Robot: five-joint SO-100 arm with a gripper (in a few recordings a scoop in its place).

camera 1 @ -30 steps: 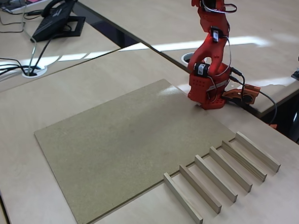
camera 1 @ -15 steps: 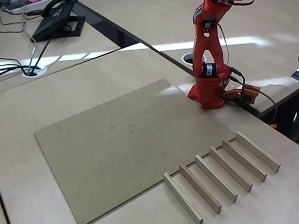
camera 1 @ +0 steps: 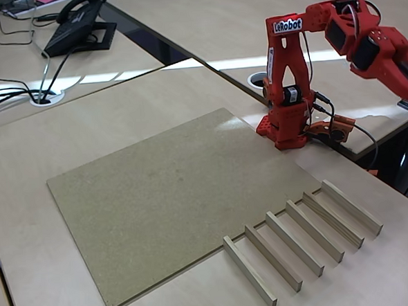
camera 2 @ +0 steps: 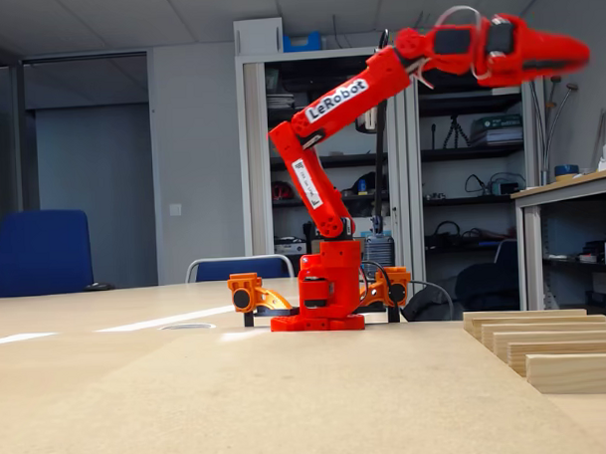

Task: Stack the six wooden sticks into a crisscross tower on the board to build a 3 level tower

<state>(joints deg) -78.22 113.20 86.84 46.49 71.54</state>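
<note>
Sticks: the six wooden sticks (camera 1: 303,240) lie side by side on the worktop (camera 1: 24,157) just off the board's (camera 1: 165,197) near right corner. No tower begun; all stacking remains. Raised jaws (camera 2: 566,50) look clenched, empty.

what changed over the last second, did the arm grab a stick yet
No. The arm unfolded from its upright tuck and swung out to the right in the fixed view, its tool now high in the air and holding nothing. The six wooden sticks stayed in their row beside the board.
</note>
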